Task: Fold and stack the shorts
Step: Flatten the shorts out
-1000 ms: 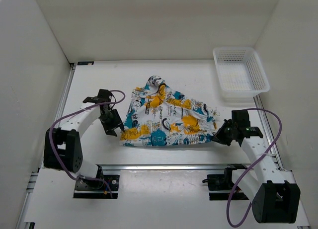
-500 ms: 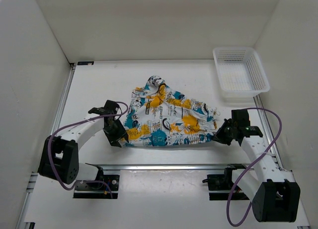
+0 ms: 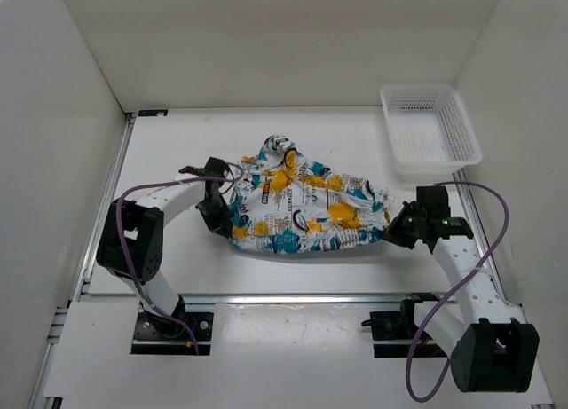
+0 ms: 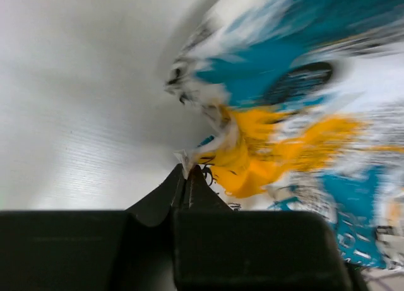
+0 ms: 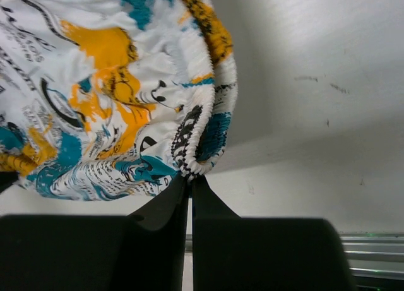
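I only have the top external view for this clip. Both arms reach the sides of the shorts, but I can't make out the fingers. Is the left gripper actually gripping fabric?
Observer: Yes. The left wrist view shows the left gripper shut on a small corner of the shorts.
Operator: And the right one?
Observer: In the right wrist view, the right gripper is pinched shut on the gathered elastic edge.
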Tool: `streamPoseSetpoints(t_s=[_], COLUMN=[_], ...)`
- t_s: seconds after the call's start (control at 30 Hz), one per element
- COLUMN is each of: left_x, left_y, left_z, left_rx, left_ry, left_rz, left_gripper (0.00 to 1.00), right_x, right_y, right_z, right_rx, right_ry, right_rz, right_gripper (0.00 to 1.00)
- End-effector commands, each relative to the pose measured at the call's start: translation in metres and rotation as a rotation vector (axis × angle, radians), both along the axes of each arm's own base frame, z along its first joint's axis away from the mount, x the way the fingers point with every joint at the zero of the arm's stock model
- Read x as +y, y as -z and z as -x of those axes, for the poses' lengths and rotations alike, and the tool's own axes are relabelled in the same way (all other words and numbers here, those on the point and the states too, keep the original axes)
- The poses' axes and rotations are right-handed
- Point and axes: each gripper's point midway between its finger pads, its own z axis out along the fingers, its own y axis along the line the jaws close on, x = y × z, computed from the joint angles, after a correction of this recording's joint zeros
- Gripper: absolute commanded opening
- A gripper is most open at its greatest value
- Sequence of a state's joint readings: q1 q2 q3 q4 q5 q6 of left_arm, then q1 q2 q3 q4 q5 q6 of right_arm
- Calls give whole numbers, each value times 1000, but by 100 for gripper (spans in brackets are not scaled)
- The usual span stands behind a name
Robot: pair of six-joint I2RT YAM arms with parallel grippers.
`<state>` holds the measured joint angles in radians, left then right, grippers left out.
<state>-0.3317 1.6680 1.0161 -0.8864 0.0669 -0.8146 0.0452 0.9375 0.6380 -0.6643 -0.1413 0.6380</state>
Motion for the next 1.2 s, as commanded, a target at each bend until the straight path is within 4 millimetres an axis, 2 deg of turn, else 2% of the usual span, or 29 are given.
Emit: streamPoseSetpoints(t_s=[0.0, 0.03, 0.07, 0.1, 0.13, 0.17, 0.2, 0.23, 0.27, 0.3, 0.37, 0.4, 0.5, 0.53, 0.57, 0.6, 0.67, 0.7, 0.73, 0.8, 0.83, 0.97, 1.07, 1.17], left_x=[14, 24, 25, 29, 40, 45, 48, 51, 62, 62, 69, 68, 67, 67, 66, 67, 67, 70, 72, 79, 82, 93, 98, 107], left_y=[-74, -94, -141, -163, -189, -237, -258, -283, -321, -339, -369, -380, -398, -401, -410, -422, -431, -449, -456, -472, -499, -540, -563, -577], left_z=[-58, -61, -86, -95, -103, -111, -114, -114, -114, -110, -96, -92, -74, -70, -65, -56, -43, -31, -25, -8, 12, 57, 80, 98], left_rx=[-251, -262, -385, -427, -480, -584, -627, -682, -785, -829, -912, -945, -998, -1008, -1031, -1066, -1078, -1129, -1146, -1192, -1289, -1456, -1565, -1637], left_ry=[-23, -41, -49, -59, -88, -91, -90, -104, -128, -121, -137, -132, -125, -122, -117, -115, -115, -119, -125, -138, -147, -189, -207, -236], left_rz=[-64, -80, -60, -55, -51, -37, -20, -1, 5, 31, 62, 87, 118, 131, 142, 147, 149, 147, 142, 114, 117, 113, 116, 88], left_gripper=[10, 10, 10, 10, 10, 10, 10, 10, 10, 10, 10, 10, 10, 10, 10, 10, 10, 10, 10, 10, 10, 10, 10, 10], right_x=[-1, 2, 3, 7, 7, 7, 7, 7, 9, 10, 14, 15, 16, 17, 20, 21, 27, 33, 36, 44, 46, 52, 52, 44], right_y=[-44, -50, -63, -96, -111, -123, -155, -168, -178, -199, -211, -223, -239, -257, -267, -287, -310, -324, -346, -371, -396, -445, -469, -483], right_z=[-38, -47, -55, -71, -79, -82, -89, -90, -87, -87, -78, -74, -62, -57, -53, -47, -37, -27, -17, 2, 19, 66, 94, 103], right_rx=[-141, -141, -170, -254, -293, -308, -387, -416, -426, -476, -489, -519, -550, -601, -623, -670, -736, -781, -844, -919, -1002, -1163, -1250, -1301], right_ry=[-20, -29, -45, -80, -90, -99, -125, -136, -158, -184, -222, -238, -252, -275, -300, -329, -366, -398, -417, -457, -477, -526, -527, -470], right_rz=[16, 2, 1, -4, 4, 11, 23, 34, 32, 46, 33, 37, 37, 45, 42, 54, 44, 21, 14, -15, -12, -18, -22, 6], right_gripper=[0, 0, 0, 0, 0, 0, 0, 0, 0, 0, 0, 0, 0, 0, 0, 0, 0, 0, 0, 0, 0, 0, 0, 0])
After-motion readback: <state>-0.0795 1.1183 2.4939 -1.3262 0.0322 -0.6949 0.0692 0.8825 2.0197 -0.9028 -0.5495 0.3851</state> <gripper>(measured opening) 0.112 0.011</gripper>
